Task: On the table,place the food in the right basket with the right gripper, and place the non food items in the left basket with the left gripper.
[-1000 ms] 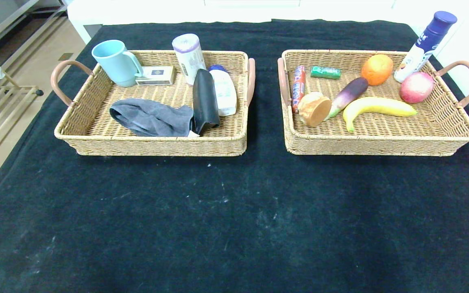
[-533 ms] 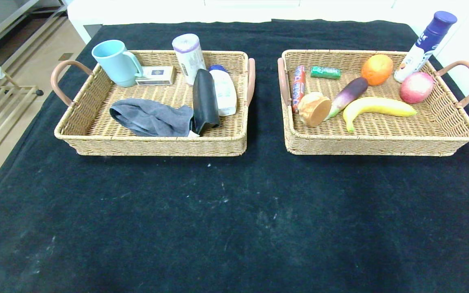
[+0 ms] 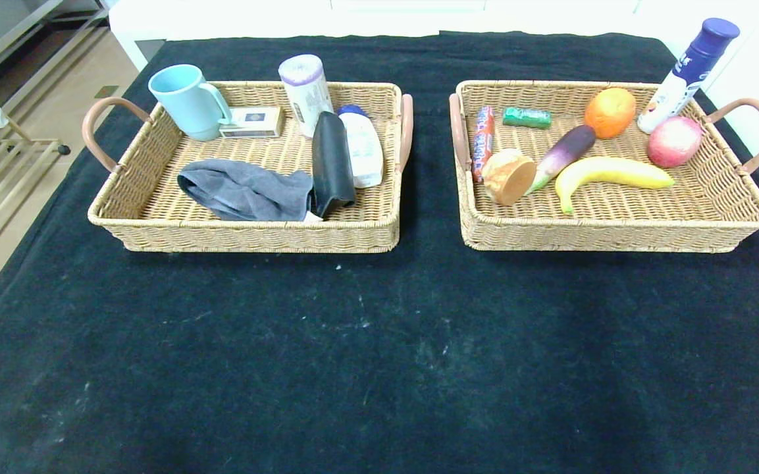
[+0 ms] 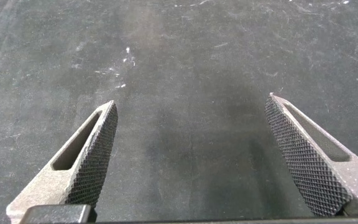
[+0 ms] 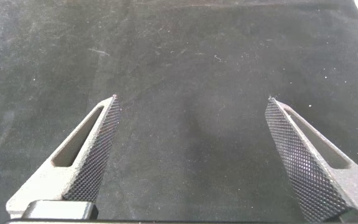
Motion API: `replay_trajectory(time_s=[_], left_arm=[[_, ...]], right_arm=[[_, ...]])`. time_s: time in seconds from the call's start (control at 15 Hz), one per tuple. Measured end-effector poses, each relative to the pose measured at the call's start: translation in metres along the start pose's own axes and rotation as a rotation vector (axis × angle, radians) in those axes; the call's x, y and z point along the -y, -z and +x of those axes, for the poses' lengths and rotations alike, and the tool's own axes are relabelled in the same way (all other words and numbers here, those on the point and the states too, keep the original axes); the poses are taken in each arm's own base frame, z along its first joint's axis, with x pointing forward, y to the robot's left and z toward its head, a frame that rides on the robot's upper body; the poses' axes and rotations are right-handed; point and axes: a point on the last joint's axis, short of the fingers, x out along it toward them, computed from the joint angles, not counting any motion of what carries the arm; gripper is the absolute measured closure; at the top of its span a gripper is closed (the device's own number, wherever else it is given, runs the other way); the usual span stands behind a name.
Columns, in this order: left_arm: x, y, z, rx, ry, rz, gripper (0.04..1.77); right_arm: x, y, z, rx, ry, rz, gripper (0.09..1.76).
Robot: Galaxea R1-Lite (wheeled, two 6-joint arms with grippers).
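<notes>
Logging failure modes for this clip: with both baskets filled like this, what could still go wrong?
1. The spray bottle, a non-food item, leans tilted at the right basket far corner; it may count as missorted or topple onto the apple.
2. Fetching it suits the left gripper, a long cross-table reach over the food.

I see a matt black cloth over the counter (image 3: 379,342), scuffed with pale lint. Both baskets, left (image 3: 155,197) and right (image 3: 715,204), are rough woven wicker with smooth handles. The mug (image 3: 185,99) looks like glossy plastic, the rag (image 3: 241,191) soft grey cloth. My left gripper (image 4: 191,118) has matt, cross-hatched finger pads (image 4: 98,155).
</notes>
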Motion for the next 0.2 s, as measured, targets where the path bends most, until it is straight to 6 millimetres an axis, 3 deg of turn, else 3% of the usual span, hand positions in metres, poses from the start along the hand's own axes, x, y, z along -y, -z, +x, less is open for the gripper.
replay_trajectory(time_s=[0.2], left_arm=[[0.0,0.0,0.0,0.0,0.0,0.0,0.09]], right_arm=[[0.0,0.0,0.0,0.0,0.0,0.0,0.14]])
